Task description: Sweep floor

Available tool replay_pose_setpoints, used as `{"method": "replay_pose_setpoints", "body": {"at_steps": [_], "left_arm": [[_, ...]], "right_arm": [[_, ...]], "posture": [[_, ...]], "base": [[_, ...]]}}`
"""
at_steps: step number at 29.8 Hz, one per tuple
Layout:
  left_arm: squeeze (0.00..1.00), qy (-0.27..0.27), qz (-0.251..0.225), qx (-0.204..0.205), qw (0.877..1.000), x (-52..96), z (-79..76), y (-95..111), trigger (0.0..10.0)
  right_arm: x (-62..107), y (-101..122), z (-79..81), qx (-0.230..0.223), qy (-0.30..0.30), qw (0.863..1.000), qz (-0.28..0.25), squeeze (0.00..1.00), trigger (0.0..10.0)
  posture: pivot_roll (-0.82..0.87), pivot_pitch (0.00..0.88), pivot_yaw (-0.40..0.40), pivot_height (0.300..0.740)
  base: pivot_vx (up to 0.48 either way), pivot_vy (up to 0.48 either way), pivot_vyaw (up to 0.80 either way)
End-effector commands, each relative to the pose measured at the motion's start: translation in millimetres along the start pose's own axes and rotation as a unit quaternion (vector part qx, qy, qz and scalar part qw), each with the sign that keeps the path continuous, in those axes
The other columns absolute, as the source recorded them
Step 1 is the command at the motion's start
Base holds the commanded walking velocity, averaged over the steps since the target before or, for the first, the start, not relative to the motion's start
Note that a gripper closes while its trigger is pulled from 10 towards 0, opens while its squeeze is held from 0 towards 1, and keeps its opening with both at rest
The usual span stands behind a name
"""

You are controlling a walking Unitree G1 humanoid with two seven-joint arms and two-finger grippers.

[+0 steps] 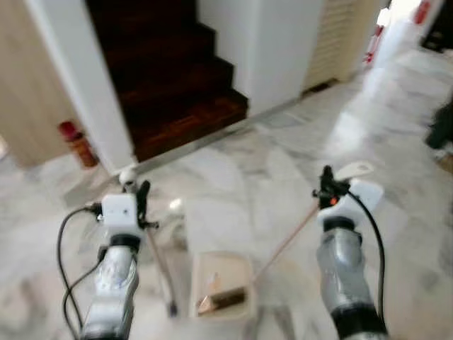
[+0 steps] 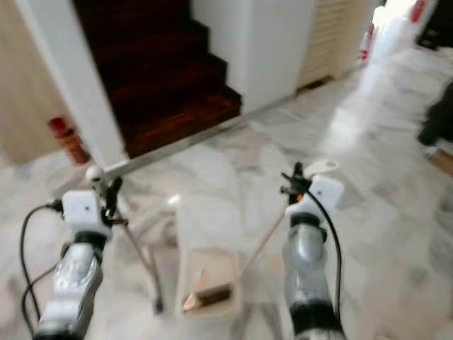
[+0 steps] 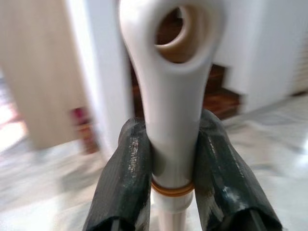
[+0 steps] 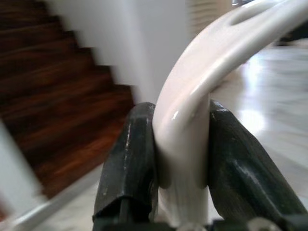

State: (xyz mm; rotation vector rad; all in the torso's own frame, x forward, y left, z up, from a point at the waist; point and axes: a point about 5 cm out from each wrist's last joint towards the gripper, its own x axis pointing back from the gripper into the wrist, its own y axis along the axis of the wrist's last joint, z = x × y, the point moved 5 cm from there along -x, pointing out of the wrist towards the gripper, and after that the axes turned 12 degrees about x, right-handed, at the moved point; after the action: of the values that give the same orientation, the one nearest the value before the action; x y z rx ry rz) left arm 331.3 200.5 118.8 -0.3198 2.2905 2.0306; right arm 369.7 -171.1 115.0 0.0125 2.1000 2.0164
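A cream dustpan (image 1: 221,278) lies on the marble floor between my two arms. Its long thin shaft (image 1: 159,262) rises to a curved white handle, and my right gripper is shut on that handle. My left gripper is shut on the white ring-topped broom handle. The thin broom shaft (image 1: 287,241) slants down and right to the dark brush head (image 1: 221,300), which rests beside the dustpan. In the wrist views the black fingers (image 3: 127,168) (image 4: 127,159) press both sides of each handle.
Dark wooden stairs (image 1: 177,85) rise ahead, between a white post (image 1: 85,85) and a white wall block (image 1: 262,49). A red canister (image 1: 78,143) stands by the wooden panel on the left. A dark object (image 1: 442,127) sits at the right edge. Pale marble floor (image 1: 396,120) stretches away to the right.
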Motion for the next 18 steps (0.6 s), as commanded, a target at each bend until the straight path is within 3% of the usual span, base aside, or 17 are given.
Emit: {"method": "replay_pose_setpoints", "body": {"at_steps": [1, 8, 18], "left_arm": [[0.00, -0.012, -0.025, -0.008, 1.000, -4.5, -6.7, 12.7, 10.0], [0.00, -0.011, -0.026, -0.010, 1.000, -5.4, -6.3, 14.1, 10.0], [0.00, -0.011, -0.027, -0.009, 1.000, -7.2, -6.3, 15.7, 10.0]], "right_arm": [[-6.1, 14.9, -3.4, -0.023, -0.012, 0.999, -0.026, 0.00, 10.0], [-7.2, 15.4, -3.2, -0.021, -0.012, 0.999, -0.026, 0.00, 10.0], [-7.8, 16.6, -0.2, -0.022, -0.009, 0.999, -0.027, 0.00, 10.0]], "posture": [[0.13, 0.031, -0.004, 0.740], [0.13, 0.037, -0.003, 0.740], [0.13, 0.065, 0.000, 0.740]], "base": [[0.000, 0.000, 0.00], [0.000, 0.000, 0.13], [0.000, 0.000, 0.80]]}}
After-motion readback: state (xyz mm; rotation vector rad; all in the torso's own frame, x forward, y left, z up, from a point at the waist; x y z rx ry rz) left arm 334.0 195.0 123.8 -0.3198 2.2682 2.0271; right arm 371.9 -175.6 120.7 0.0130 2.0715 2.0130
